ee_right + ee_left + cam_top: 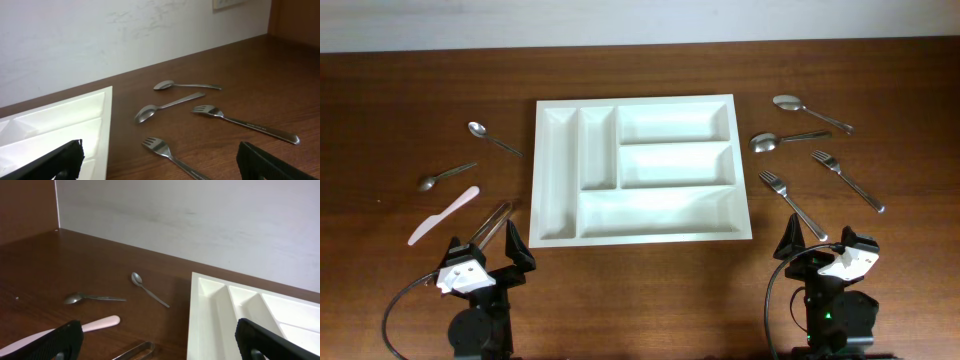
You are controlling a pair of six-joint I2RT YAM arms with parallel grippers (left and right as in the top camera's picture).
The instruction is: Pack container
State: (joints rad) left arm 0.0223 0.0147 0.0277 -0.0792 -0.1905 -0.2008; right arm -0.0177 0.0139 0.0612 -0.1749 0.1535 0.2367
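Observation:
The container [538,170] is a white five-compartment tray in the middle of the table, and nothing lies in it. Its left rim [196,315] shows in the left wrist view and its right rim [106,117] in the right wrist view. My left gripper [485,248] is open near the front edge, off the tray's front left corner, holding nothing. In its own view the left gripper [160,347] spans a tongs-like piece and the tray's edge. My right gripper [818,240] is open off the front right corner. Below and ahead of the right gripper [160,167] fingers lies a fork [165,149], untouched.
Left of the tray lie two spoons [492,137] [445,177], a pink knife [444,215] and a thin metal tongs-like piece [492,222] just ahead of my left gripper. On the right lie two spoons [810,112] [788,139] and two forks [847,180] [792,204].

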